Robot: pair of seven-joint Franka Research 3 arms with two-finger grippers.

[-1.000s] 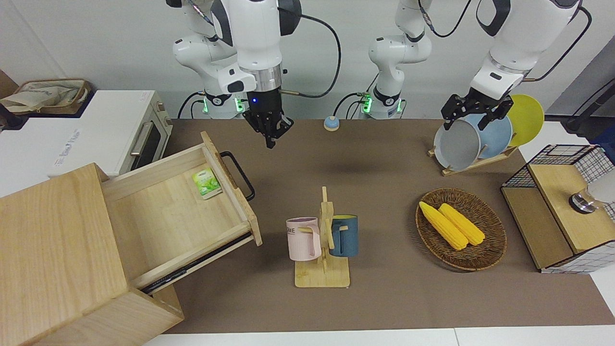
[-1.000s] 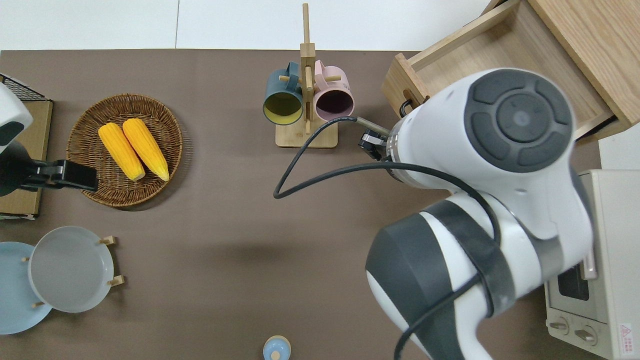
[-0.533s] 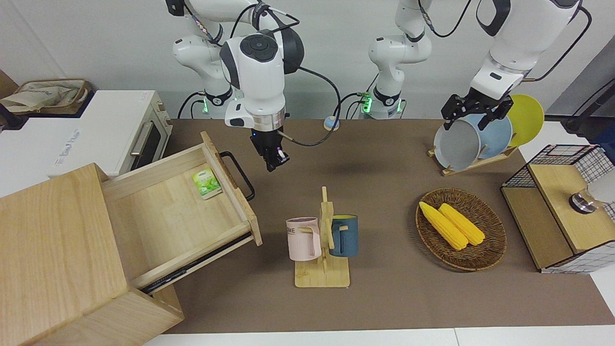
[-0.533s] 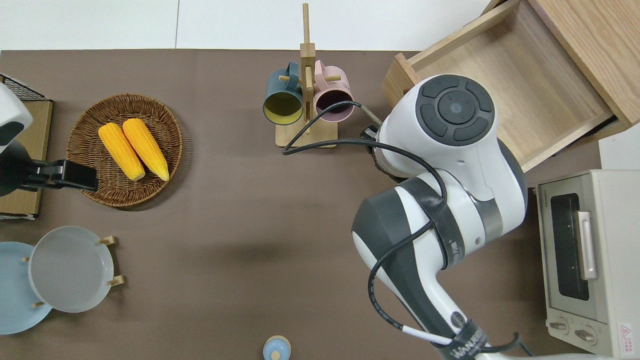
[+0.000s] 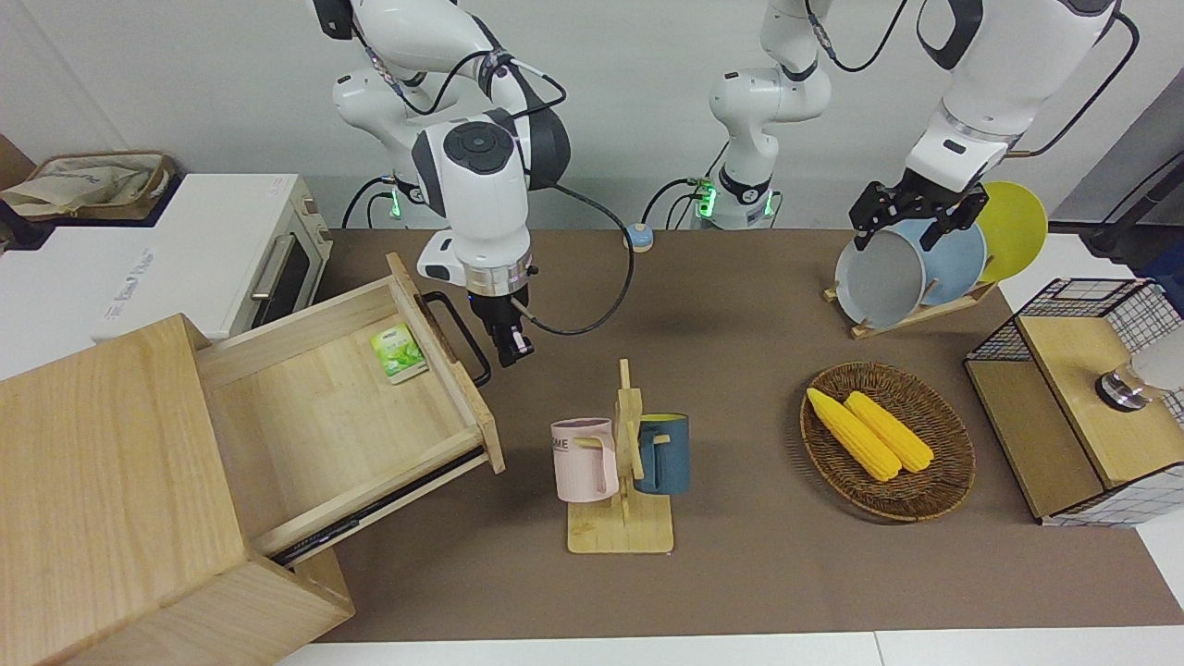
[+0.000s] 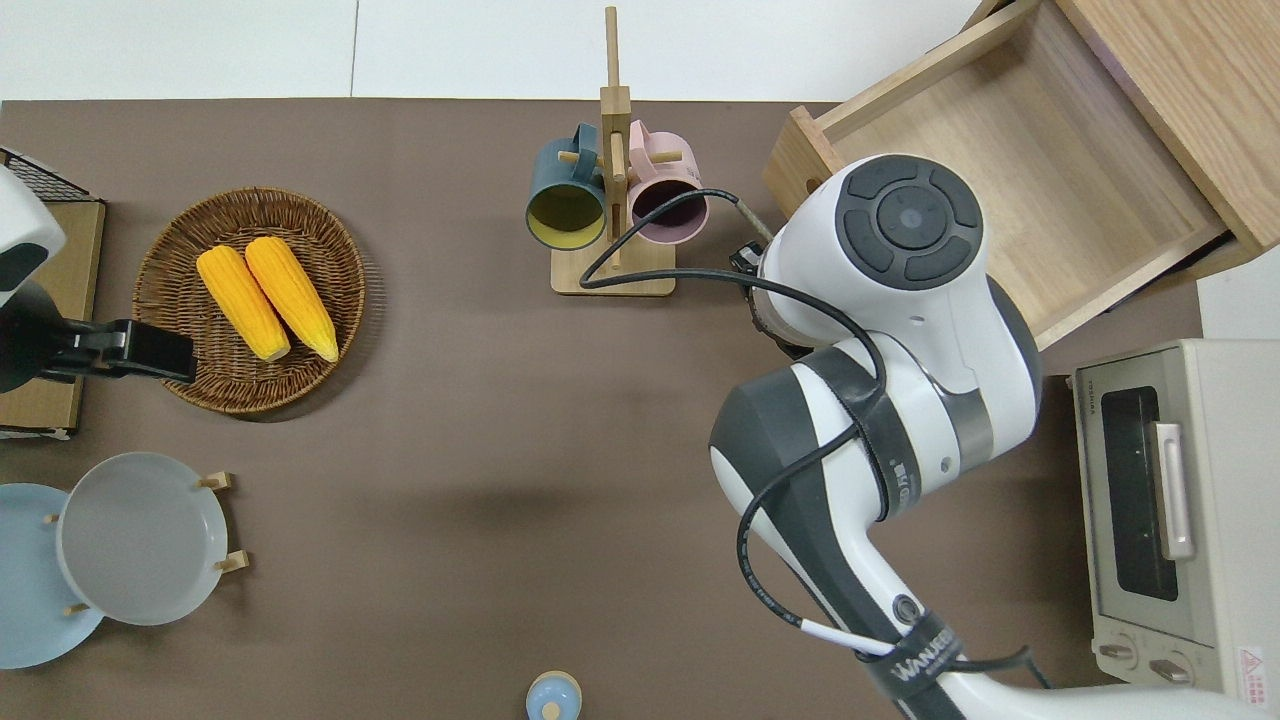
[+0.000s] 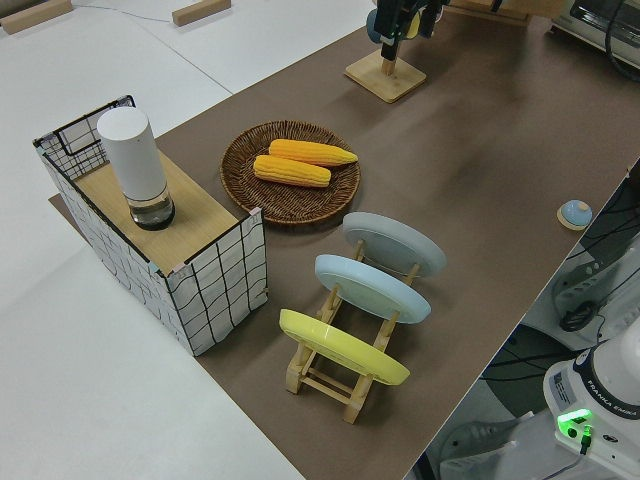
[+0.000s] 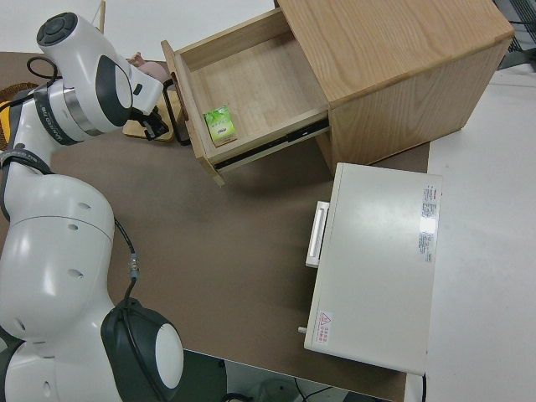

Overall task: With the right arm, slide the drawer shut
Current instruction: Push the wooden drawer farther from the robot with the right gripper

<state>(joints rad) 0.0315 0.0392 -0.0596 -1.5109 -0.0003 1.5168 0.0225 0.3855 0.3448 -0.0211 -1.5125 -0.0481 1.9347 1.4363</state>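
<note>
The drawer (image 5: 342, 407) sits wide open at our right arm's end of the table. Our right gripper (image 5: 511, 350) hangs beside its black handle (image 5: 460, 339), and we can't tell the fingers' state. An off-centre push could snag that loop. Left arm's parked.

wide shallow light-wood drawer (image 5: 342, 398) with black metal loop handle (image 5: 460, 335) | pulled well out of the big pale wooden cabinet (image 5: 111, 499), open | white jointed right arm (image 5: 481, 199) | its black end effector (image 5: 511, 350) just beside the handle
</note>
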